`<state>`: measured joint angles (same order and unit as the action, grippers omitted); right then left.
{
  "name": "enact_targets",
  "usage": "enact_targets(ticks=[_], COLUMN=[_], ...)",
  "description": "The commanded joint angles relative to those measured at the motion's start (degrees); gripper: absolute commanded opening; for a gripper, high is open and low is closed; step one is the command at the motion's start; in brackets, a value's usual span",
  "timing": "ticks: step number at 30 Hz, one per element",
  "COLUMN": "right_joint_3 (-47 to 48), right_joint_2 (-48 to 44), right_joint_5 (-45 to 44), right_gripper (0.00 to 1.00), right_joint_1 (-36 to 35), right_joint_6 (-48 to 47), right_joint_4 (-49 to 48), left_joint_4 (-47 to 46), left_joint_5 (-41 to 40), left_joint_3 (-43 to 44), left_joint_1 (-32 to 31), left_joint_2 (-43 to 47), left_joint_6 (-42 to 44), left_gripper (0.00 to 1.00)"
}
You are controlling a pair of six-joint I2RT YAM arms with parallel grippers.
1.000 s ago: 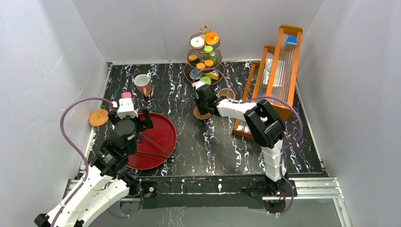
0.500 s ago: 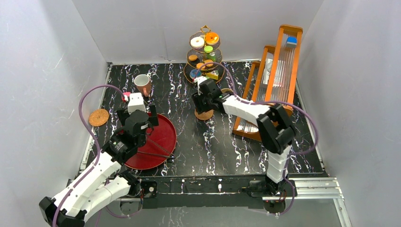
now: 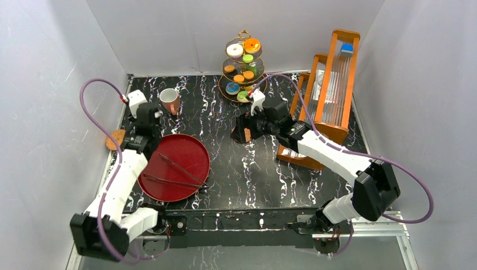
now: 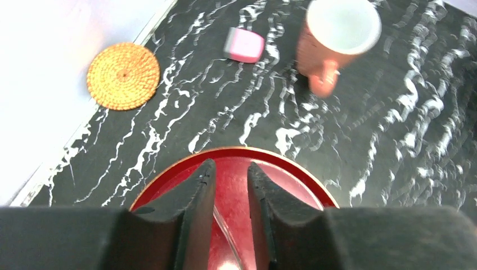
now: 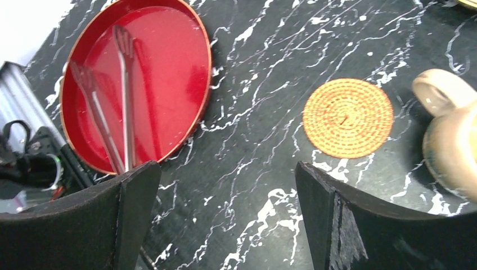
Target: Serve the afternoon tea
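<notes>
Coaster (image 5: 347, 117) sits clear between beige mug (image 5: 450, 146) and tray (image 5: 163, 67); right jaws released, left jaws' grip unclear.

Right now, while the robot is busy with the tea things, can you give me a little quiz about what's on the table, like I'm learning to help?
1. True or false: the tongs lie inside the red tray.
2. Pick one. What small thing lies on the table between the woven coaster and the mug?
A) a spoon
B) a pink toy pastry
C) a banana
3. Short answer: which one has its jaws spread wide, the left gripper or the right gripper?

Key: 1 true; 2 B; 3 the right gripper.
</notes>
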<state>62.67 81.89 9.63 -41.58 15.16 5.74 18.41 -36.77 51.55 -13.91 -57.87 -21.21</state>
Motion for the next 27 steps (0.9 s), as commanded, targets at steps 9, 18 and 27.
enact_targets(ticks=[9, 18, 27], right_joint_3=[-3.23, -4.31, -5.12], right_joint_2=[-8.23, -9.97, -10.61], right_joint_5=[7.84, 10.71, 12.26], right_gripper=[0.99, 0.99, 0.99], right_joint_1=[0.19, 0.23, 0.25], right_joint_6=[-0.03, 0.53, 0.72], right_joint_4=[-4.96, -7.32, -7.39], left_joint_4=[-3.23, -11.08, -17.65], left_joint_5=[8.24, 5.26, 4.52], left_joint_3=[7.7, 5.05, 4.45], left_joint_1=[22.29, 32.28, 36.32], left_joint_2=[-21.33, -30.62, -36.48], left_joint_6=[-9.11, -9.6, -7.02], left_gripper=[0.0, 0.0, 0.0])
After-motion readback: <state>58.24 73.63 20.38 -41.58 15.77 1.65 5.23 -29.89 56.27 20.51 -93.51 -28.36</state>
